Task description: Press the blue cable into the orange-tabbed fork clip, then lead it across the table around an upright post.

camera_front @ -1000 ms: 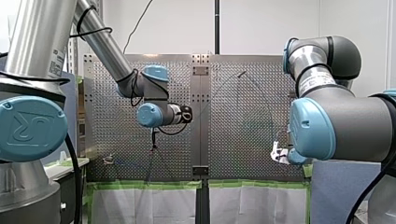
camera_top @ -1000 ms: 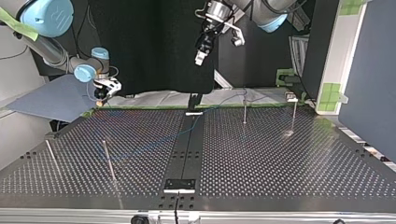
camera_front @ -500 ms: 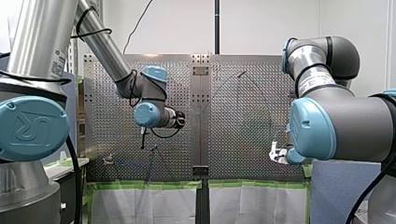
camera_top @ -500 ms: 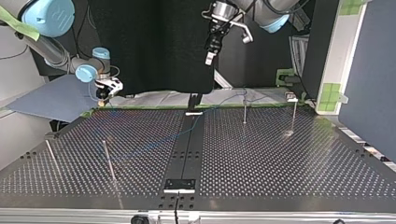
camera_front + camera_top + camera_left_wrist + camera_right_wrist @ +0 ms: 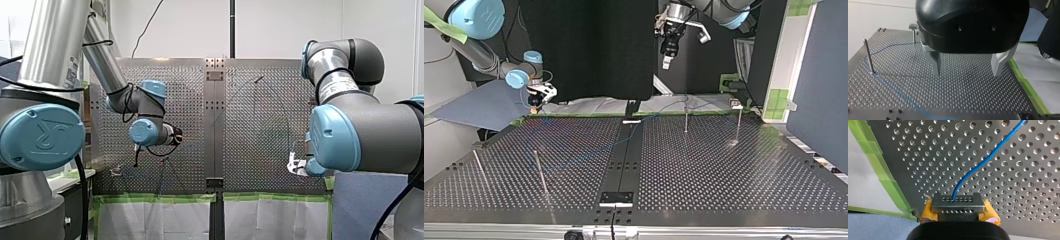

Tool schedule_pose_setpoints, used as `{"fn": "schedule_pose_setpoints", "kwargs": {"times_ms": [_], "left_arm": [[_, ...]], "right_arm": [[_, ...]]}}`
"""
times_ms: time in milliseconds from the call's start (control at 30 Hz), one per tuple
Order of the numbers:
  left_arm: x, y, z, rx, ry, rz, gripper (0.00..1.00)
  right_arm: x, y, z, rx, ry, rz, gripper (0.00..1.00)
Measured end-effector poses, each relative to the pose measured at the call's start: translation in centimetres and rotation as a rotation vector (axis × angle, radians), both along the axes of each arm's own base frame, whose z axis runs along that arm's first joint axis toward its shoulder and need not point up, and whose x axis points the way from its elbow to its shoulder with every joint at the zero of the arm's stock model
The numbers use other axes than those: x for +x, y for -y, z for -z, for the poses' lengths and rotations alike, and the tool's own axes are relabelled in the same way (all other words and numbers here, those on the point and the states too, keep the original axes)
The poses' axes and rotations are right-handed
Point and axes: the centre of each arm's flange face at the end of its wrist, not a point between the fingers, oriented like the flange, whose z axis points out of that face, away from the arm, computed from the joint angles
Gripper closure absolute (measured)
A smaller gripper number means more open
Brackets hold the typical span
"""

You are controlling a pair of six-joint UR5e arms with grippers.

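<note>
The blue cable (image 5: 893, 88) runs from the fork clip (image 5: 913, 26) around an upright post (image 5: 868, 56) and on across the perforated table (image 5: 968, 100). My left gripper (image 5: 968, 72) hangs open and empty above the table, well clear of the cable. In the top view it is high up (image 5: 666, 60), behind the post (image 5: 686, 119) and the clip (image 5: 736, 105). My right gripper (image 5: 958, 206), with yellow pads, is shut on the cable (image 5: 988, 160) near the table's taped edge. It also shows at the top view's left (image 5: 535, 102).
Two more upright posts (image 5: 540, 172) (image 5: 479, 167) stand at the top view's left. Green tape (image 5: 885, 170) borders the table, with white paper (image 5: 1040, 75) beyond it. A dark centre strip (image 5: 624, 160) splits the table.
My left arm has swung toward the front view's left and lower; in the top view its open gripper moved to the right. My right gripper has barely moved.
</note>
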Motion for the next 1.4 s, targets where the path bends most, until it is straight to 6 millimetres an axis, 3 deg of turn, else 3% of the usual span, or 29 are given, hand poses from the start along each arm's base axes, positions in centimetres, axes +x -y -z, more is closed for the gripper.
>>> {"fn": "schedule_pose_setpoints", "kwargs": {"times_ms": [267,1400], "left_arm": [[1.2,-1.5,0.1,-0.020,0.036,-0.048,0.00],[1.4,-1.6,0.1,-0.022,0.043,-0.052,0.00]], "right_arm": [[0.0,0.0,0.0,0.001,0.001,0.000,1.00],[0.0,0.0,0.0,0.001,0.002,0.002,1.00]]}}
